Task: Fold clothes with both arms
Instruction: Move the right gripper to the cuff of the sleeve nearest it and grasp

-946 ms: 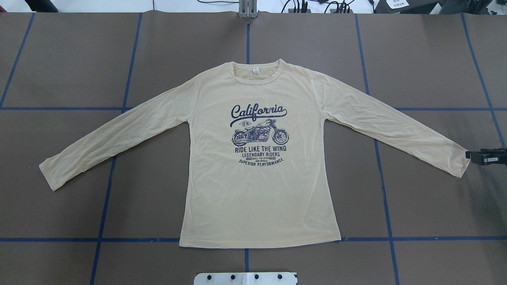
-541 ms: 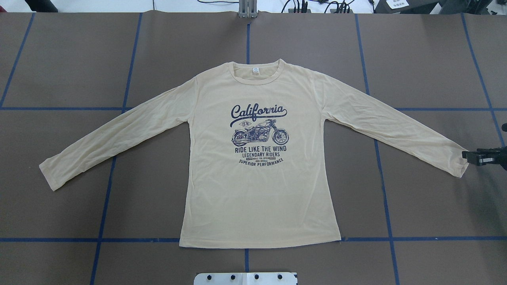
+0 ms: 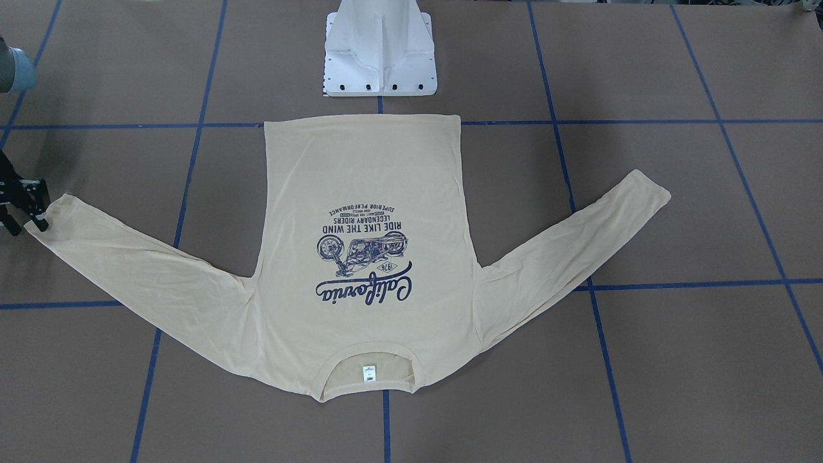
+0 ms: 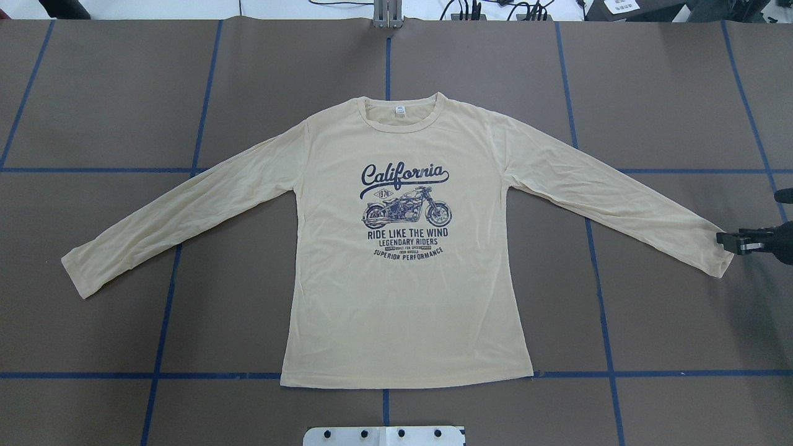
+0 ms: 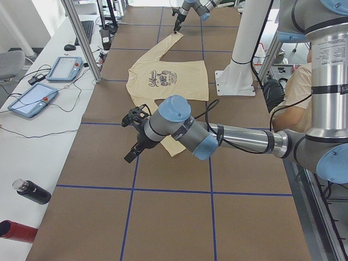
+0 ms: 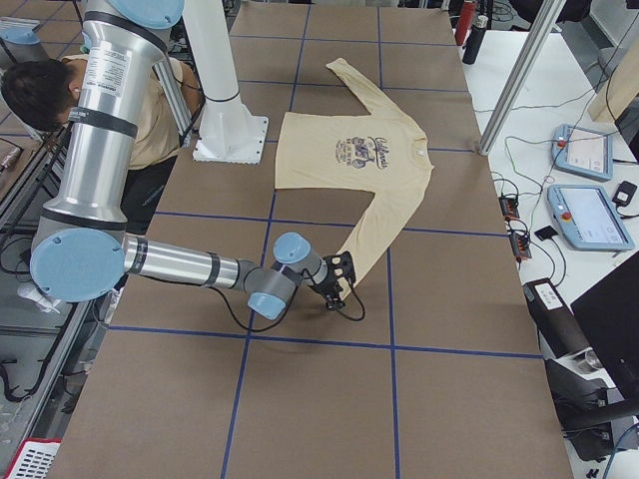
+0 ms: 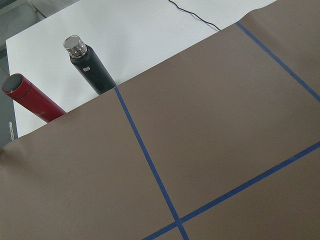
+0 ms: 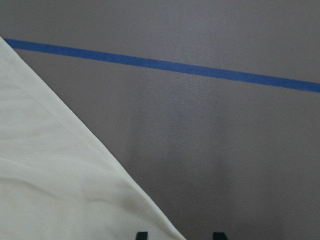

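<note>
The clothes, one cream-yellow long-sleeved T-shirt (image 4: pixel 406 260) with a navy "California" motorcycle print, lie flat and face up, both sleeves spread wide (image 3: pixel 363 212). My right gripper (image 4: pixel 723 240) is low at the right sleeve's cuff (image 4: pixel 712 251), open, with the cuff edge (image 8: pixel 150 210) between its fingertips (image 8: pixel 141 234). The front view shows it at the left edge (image 3: pixel 32 206). My left gripper (image 5: pixel 129 157) shows only in the exterior left view. It hangs above the table beside the left cuff (image 5: pixel 174 148), and I cannot tell whether it is open or shut.
The white pedestal base (image 3: pixel 379 54) stands just behind the shirt's hem. A red bottle (image 7: pixel 30 97) and a black bottle (image 7: pixel 90 67) stand on the white side table off the table's left end. Tablets (image 5: pixel 32 99) lie farther along. A seated person (image 6: pixel 150 95) is behind the robot.
My right gripper has slid a little inward along the table, from just outside the right cuff to over its end. The shirt has not moved.
</note>
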Robot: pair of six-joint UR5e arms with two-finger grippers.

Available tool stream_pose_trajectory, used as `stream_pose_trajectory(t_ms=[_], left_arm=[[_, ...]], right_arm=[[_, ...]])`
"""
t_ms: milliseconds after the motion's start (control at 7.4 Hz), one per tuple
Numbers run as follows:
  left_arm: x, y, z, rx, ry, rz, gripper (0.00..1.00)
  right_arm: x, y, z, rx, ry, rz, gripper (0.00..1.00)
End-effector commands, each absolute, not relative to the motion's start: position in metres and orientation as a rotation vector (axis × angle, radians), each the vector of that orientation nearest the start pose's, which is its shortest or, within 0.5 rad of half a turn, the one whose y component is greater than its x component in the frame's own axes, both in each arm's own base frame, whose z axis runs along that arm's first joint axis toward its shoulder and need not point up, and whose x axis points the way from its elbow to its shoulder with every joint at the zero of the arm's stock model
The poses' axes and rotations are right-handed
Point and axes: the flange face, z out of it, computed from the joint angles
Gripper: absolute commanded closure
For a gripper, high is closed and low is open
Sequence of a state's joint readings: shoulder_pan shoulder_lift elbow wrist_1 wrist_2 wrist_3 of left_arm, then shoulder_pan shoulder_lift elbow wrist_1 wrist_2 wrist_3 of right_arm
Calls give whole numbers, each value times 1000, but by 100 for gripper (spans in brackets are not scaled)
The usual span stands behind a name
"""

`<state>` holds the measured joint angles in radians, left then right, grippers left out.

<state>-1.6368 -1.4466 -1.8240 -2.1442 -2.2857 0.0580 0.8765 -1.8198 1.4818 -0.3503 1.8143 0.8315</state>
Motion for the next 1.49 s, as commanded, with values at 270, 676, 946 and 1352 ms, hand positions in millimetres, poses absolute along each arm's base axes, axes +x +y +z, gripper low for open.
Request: stream_pose_trajectory(t_ms=[270, 676, 946, 1352], left_arm=[[-99, -455, 527, 712, 642, 240, 0], [-98, -455, 527, 712, 642, 242, 0], [-98, -456, 527, 712, 642, 242, 0], [-98, -456, 528, 710, 643, 241, 0]], right_arm=[[-171, -376, 693, 468, -768, 21, 72], [-174, -378, 677, 485, -794, 11, 100], [-178, -381, 633, 493, -886, -22, 100], [-176, -451, 486, 513, -896, 50, 100]])
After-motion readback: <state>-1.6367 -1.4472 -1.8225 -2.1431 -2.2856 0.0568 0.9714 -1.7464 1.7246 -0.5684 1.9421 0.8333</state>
